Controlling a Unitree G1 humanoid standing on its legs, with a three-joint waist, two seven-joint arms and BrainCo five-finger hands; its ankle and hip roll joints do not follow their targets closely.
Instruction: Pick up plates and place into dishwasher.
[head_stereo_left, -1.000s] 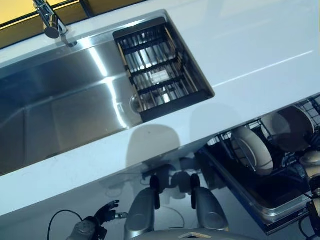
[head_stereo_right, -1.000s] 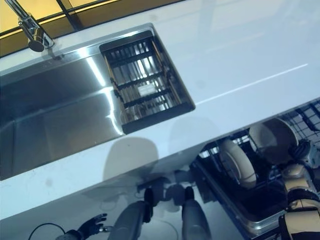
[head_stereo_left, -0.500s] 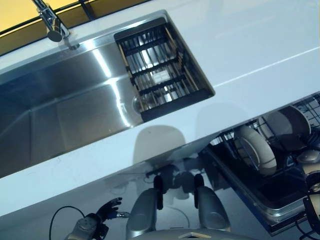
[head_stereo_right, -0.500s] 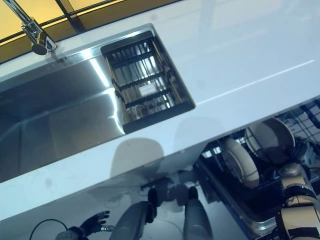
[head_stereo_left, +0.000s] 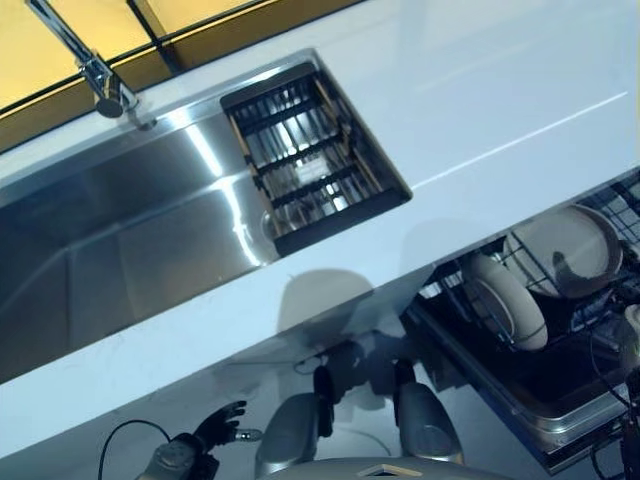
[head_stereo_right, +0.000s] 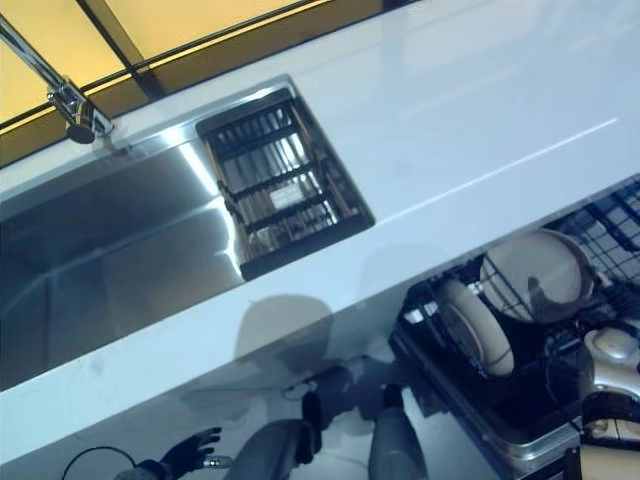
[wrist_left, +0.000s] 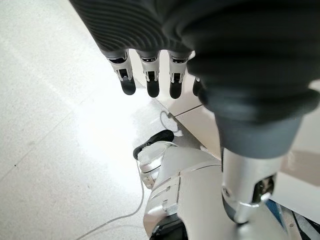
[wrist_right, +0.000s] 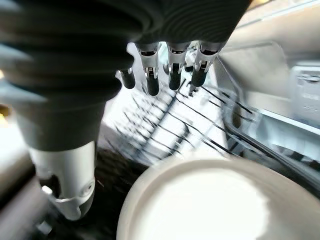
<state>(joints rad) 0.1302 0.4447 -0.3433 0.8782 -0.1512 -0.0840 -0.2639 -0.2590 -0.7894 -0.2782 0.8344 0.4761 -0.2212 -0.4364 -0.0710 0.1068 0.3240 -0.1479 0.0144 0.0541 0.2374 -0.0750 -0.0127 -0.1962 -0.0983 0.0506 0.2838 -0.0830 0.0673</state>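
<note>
right robot hand (wrist_right: 165, 70): fingers relaxed, holding nothing, just above a plate (wrist_right: 210, 200) | plates (head_stereo_left: 560, 250) stand in dishwasher rack (head_stereo_right: 520, 400) under the bench (head_stereo_left: 480, 90) | left robot hand (wrist_left: 150, 75) slack, idle | risk: fingers knocking the plate over on pull-out

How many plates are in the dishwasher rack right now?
2. One plate stands on edge at the rack's left end, another plate leans further right, near the right hand. More could be hidden under the counter.
</note>
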